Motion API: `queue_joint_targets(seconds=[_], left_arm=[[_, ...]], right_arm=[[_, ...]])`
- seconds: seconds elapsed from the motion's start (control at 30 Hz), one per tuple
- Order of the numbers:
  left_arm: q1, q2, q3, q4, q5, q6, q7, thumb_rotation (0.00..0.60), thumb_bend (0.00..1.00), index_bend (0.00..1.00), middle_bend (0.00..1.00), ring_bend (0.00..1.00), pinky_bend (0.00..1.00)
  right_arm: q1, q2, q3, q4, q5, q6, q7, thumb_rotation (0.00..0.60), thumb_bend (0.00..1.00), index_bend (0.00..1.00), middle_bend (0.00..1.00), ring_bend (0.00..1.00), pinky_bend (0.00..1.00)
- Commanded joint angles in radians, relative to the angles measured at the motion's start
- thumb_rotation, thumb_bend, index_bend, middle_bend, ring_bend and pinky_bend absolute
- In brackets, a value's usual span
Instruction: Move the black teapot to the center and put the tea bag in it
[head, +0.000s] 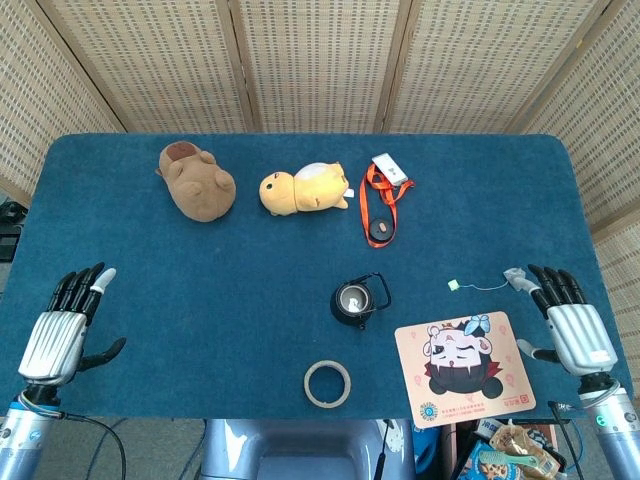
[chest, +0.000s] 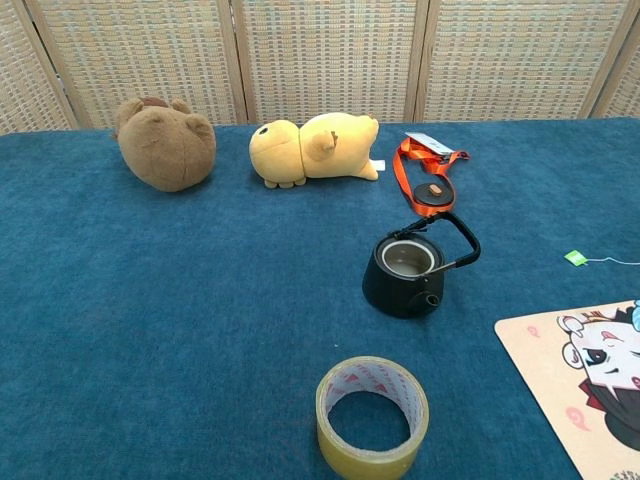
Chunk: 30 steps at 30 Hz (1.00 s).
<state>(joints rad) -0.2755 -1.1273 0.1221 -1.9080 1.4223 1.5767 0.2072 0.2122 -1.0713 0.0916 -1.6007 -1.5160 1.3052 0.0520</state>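
Observation:
The black teapot (head: 354, 301) stands lidless near the middle of the blue table, its handle tipped to the right; the chest view shows the teapot (chest: 407, 272) too. The grey tea bag (head: 514, 275) lies at the right, its string running to a green tag (head: 454, 285); only the tag (chest: 575, 258) and part of the string show in the chest view. My right hand (head: 568, 323) hovers open just right of the tea bag, fingertips close to it. My left hand (head: 62, 328) is open at the table's front left corner, far from the teapot.
A brown plush (head: 198, 181) and a yellow plush (head: 305, 188) lie at the back. An orange lanyard with a white card (head: 381, 200) lies behind the teapot. A tape roll (head: 327, 383) and a cartoon mat (head: 463, 367) sit near the front edge.

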Motion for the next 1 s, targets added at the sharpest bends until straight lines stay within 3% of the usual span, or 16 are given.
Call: queue_joint_targets(seconds=[0.03, 0.47, 0.83, 1.0], left_arm=[[0.017, 0.004, -0.007, -0.005, -0.010, -0.007, -0.014, 0.600, 0.26, 0.00, 0.00, 0.00, 0.00], [0.051, 0.006, -0.044, -0.012, 0.008, -0.021, -0.008, 0.600, 0.26, 0.00, 0.00, 0.00, 0.00], [0.080, 0.011, -0.067, -0.012, 0.016, -0.031, -0.002, 0.600, 0.26, 0.00, 0.00, 0.00, 0.00], [0.085, 0.010, -0.080, -0.004, 0.012, -0.048, -0.009, 0.600, 0.26, 0.00, 0.00, 0.00, 0.00]], right_arm=[[0.038, 0.001, 0.010, 0.013, 0.000, -0.046, 0.025, 0.600, 0.16, 0.25, 0.15, 0.00, 0.06], [0.160, -0.011, 0.026, 0.060, 0.023, -0.210, 0.071, 0.600, 0.19, 0.30, 0.15, 0.00, 0.08], [0.230, -0.067, 0.036, 0.152, 0.086, -0.308, 0.042, 0.600, 0.21, 0.36, 0.24, 0.14, 0.25], [0.253, -0.095, 0.038, 0.192, 0.105, -0.333, 0.036, 0.600, 0.21, 0.38, 0.30, 0.27, 0.37]])
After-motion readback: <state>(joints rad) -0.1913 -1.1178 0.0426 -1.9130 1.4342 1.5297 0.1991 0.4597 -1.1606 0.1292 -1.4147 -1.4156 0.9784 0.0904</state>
